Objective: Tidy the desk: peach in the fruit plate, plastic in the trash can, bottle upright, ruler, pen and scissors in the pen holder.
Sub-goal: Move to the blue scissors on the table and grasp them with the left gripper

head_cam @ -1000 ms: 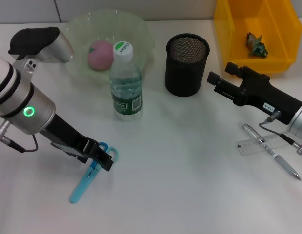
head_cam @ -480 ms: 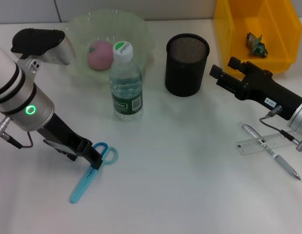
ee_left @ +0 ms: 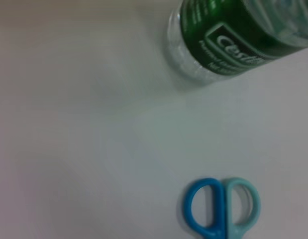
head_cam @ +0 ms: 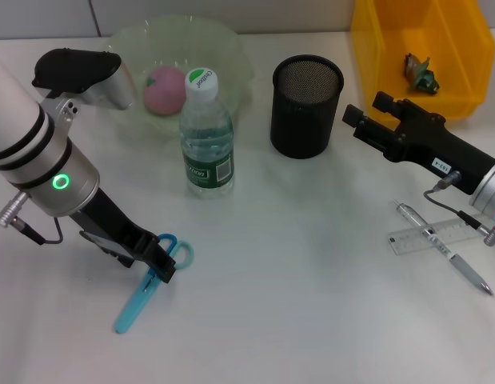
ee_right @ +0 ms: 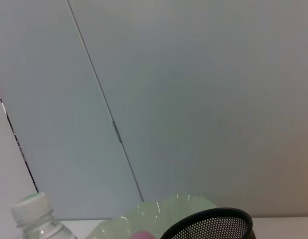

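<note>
Blue scissors (head_cam: 141, 294) lie flat on the white desk at the front left, handles (ee_left: 223, 209) toward the bottle. My left gripper (head_cam: 157, 262) is low over the scissors, just in front of the handles. A clear water bottle (head_cam: 206, 138) with a green label stands upright. A pink peach (head_cam: 165, 88) lies in the green fruit plate (head_cam: 231, 56). The black mesh pen holder (head_cam: 306, 106) stands mid-desk. My right gripper (head_cam: 365, 118) is open and empty, hovering just right of the holder. A pen (head_cam: 444, 249) lies across a clear ruler (head_cam: 436, 234) at the right. Plastic scrap (head_cam: 421, 72) lies in the yellow bin (head_cam: 375, 48).
The right wrist view shows the bottle cap (ee_right: 31, 203), the plate rim (ee_right: 178, 209) and the holder's rim (ee_right: 208, 225) before a grey wall. Bare desk lies between the scissors and the pen.
My left gripper came down slightly by the scissor handles and the arm shifted right. My right gripper rose a little toward the back. The scissors, pen and ruler have not moved.
</note>
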You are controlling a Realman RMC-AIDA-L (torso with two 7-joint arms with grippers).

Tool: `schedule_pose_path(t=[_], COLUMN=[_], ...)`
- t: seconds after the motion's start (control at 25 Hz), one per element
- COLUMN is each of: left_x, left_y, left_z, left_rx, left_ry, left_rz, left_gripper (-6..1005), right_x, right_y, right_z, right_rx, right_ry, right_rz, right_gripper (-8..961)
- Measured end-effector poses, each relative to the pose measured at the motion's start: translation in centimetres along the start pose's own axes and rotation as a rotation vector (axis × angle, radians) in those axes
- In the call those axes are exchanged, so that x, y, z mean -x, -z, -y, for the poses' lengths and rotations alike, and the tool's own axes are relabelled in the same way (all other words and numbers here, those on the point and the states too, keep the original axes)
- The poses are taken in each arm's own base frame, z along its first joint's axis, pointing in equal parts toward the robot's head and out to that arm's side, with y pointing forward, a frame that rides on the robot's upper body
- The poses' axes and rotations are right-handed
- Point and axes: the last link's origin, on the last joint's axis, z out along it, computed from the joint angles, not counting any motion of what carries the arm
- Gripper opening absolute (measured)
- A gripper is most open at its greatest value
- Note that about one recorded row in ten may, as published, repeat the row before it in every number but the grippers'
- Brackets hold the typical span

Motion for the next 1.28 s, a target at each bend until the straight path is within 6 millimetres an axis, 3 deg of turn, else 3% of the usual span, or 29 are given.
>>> schedule_pose_path(t=[1.28], left_x=[-1.5], left_y=[-0.3], left_z=[-1.4], left_rx=[-0.092], left_ry=[-0.077], left_rz=[0.059], left_gripper=[670], right_x=[0.3], right_y=[-0.6], right_z=[0.5], right_rx=[-0.031], right_ry=[-0.003], right_rz=[0.002], right_gripper=[721])
